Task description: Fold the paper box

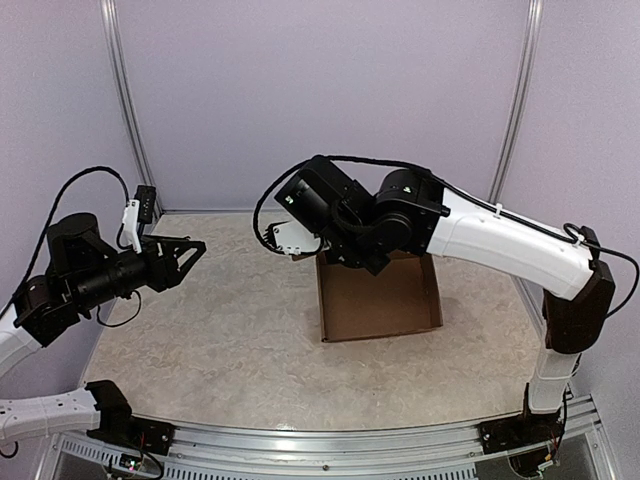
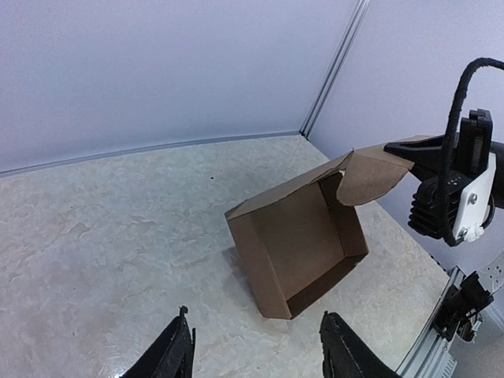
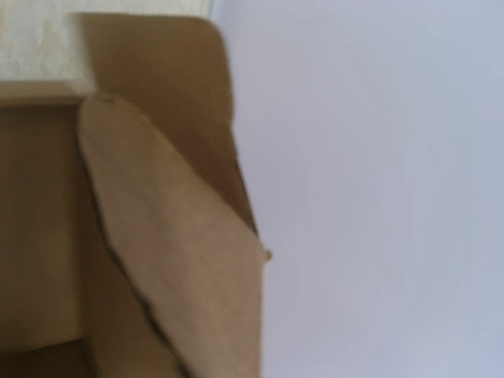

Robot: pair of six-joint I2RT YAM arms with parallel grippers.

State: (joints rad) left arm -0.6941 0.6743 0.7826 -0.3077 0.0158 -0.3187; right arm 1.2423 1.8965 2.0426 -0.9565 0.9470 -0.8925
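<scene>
Paper box [image 1: 385, 300]: plain brown cardboard, on the table [image 1: 230, 330], right of centre, under the right arm's wrist. Standing as a shallow open tray tipped up on edge, with the opening facing the front.
Flap [image 2: 366, 177]: raised at the box's far right end and curled over toward the inside. Fills the right wrist view, close and blurred.
Right gripper [image 2: 398, 148]: jaws pressed together, tip touching the flap's upper edge. Cannot tell whether the cardboard is pinched.
Left gripper [image 1: 188, 262]: jaws apart, gripping nothing. Hanging above the table's left side, well apart from the box and pointed toward it.
Left wrist view: box seen beyond the two dark fingertips [image 2: 179, 350], and right gripper at the flap.
</scene>
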